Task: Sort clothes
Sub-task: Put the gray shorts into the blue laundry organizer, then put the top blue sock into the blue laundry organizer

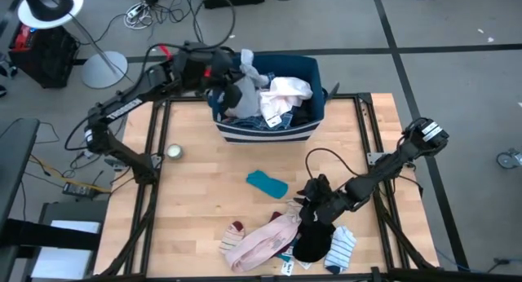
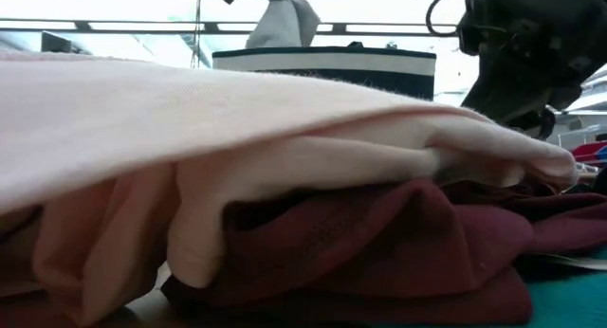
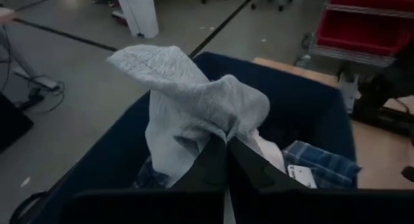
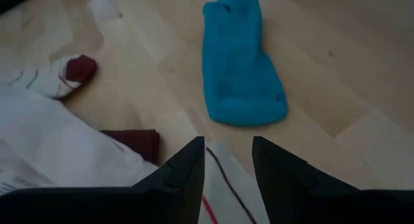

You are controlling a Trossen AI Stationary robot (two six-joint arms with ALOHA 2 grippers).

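While a grey garment point(image 3: 194, 114) is pinched in the left tool point(image 3: 226, 143) above the blue bin point(image 1: 269, 131), the right tool point(image 4: 228, 160), fingers only partly open, is held low over sorted clothes point(image 1: 265, 240) beside a teal sock point(image 4: 242, 68); release into the bin is judged next

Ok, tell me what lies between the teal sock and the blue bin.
Only bare table between teal sock and blue bin, per the high view.

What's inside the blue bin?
The bin holds a heap of clothes: a white garment on top, blue plaid beneath it. The left tool grips a grey garment above it. Anything deeper is covered.
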